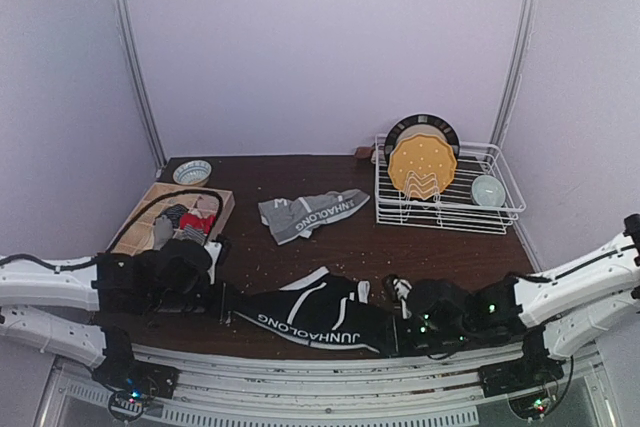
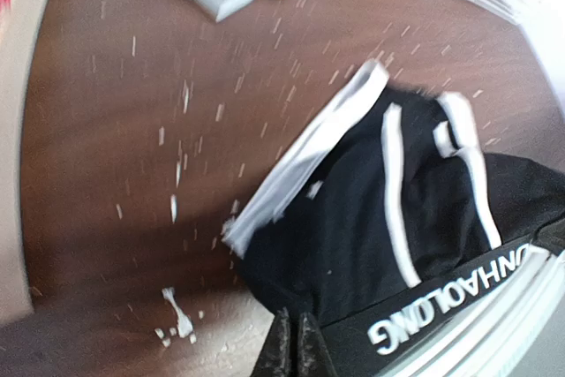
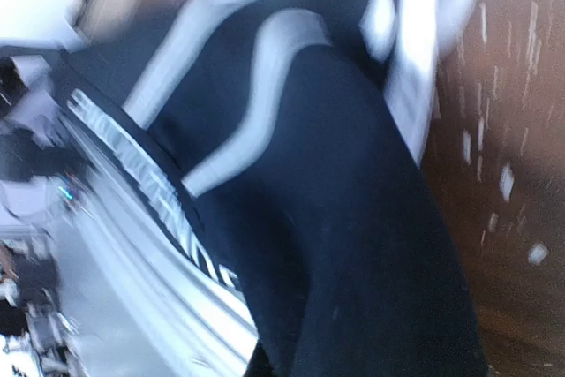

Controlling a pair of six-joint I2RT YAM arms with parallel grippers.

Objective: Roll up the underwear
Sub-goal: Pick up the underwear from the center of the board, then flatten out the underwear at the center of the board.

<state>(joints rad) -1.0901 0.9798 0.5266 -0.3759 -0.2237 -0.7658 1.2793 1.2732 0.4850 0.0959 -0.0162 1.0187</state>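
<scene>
A black underwear (image 1: pixel 320 312) with a white-lettered waistband lies stretched along the near table edge between my two grippers. My left gripper (image 1: pixel 226 304) is shut on its left corner; in the left wrist view the fingertips (image 2: pixel 296 346) pinch the black cloth (image 2: pixel 397 218) just above the waistband. My right gripper (image 1: pixel 398 325) sits at the cloth's right end, shut on it. In the right wrist view the black fabric (image 3: pixel 353 218) fills the frame and hides the fingers. A grey underwear (image 1: pixel 312 213) with a lettered waistband lies crumpled mid-table, apart from both grippers.
A white wire dish rack (image 1: pixel 500 209) at the back right holds an orange plate (image 1: pixel 422 167) and a small bowl (image 1: pixel 488 190). At the left stands a cardboard box (image 1: pixel 150 202) with more clothes, with a patterned bowl (image 1: pixel 192 172) behind it. White specks dot the brown table.
</scene>
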